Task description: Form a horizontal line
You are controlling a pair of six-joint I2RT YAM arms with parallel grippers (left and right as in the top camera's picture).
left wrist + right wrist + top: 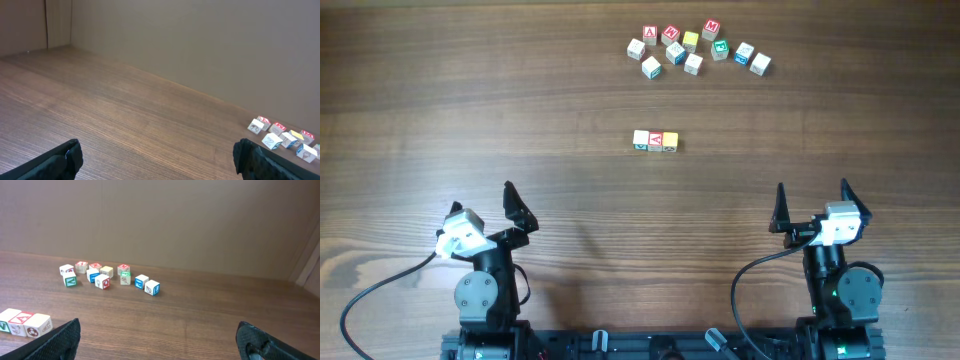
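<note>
The left gripper [482, 198] and right gripper [812, 190] gape wide, empty, well apart from the cube row [655, 141]

Three letter cubes [23, 322] touch in a row mid-table, a loose cluster [106, 271] behind

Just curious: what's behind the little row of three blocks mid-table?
Farther back on the table lies a loose cluster of letter cubes, apart from the three-block row, bare wood between. Nothing hides behind the row; only the cubes' undersides are unseen.
</note>
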